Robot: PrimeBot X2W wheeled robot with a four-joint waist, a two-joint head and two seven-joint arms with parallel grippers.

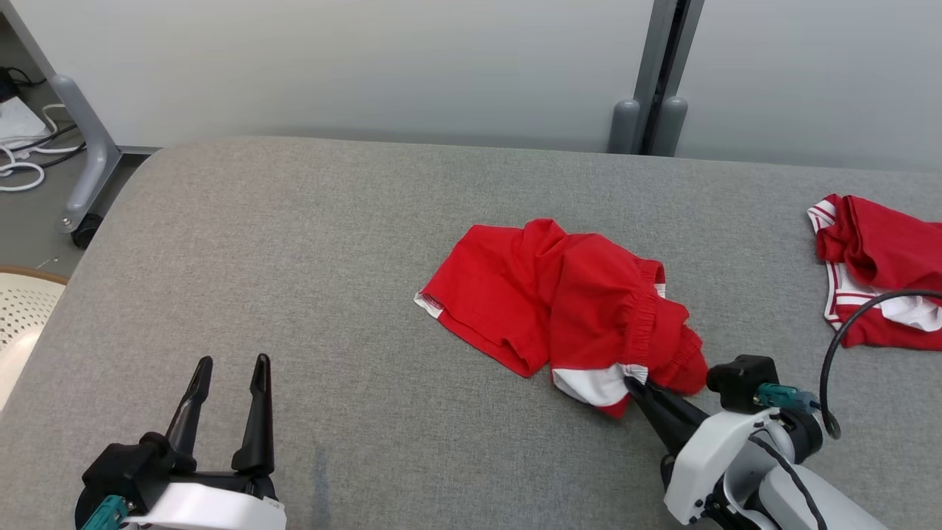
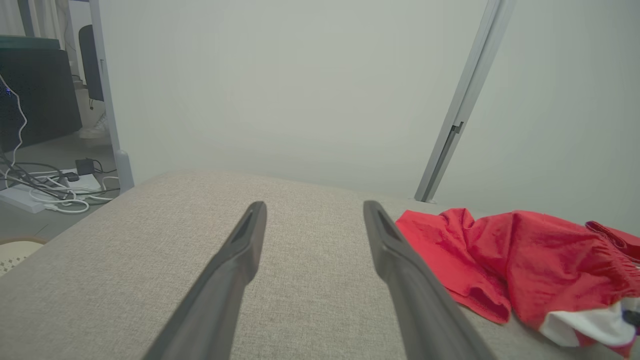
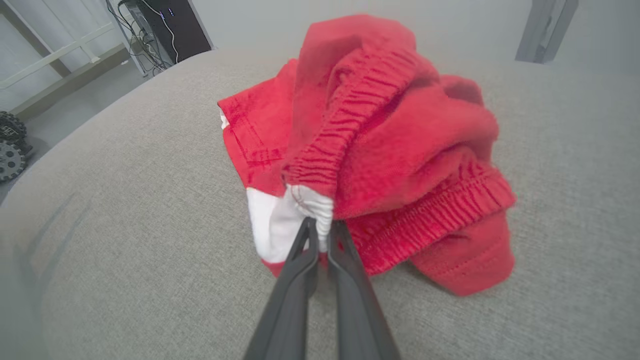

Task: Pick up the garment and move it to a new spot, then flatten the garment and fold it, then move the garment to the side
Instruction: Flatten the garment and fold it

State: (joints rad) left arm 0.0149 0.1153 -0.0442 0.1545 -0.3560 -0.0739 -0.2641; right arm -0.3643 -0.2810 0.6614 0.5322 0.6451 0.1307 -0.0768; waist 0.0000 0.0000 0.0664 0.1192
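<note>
A spare red-and-white garment [image 1: 876, 250] lies on the grey table [image 1: 294, 258]

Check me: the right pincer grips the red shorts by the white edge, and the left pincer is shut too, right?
No. The right pincer grips the red shorts by the white edge, but the left pincer is open, as the left wrist view shows.

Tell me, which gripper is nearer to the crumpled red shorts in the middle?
Right. The right gripper is shut on the white edge of the red shorts; the left gripper stands open, apart from them, on their left side.
</note>
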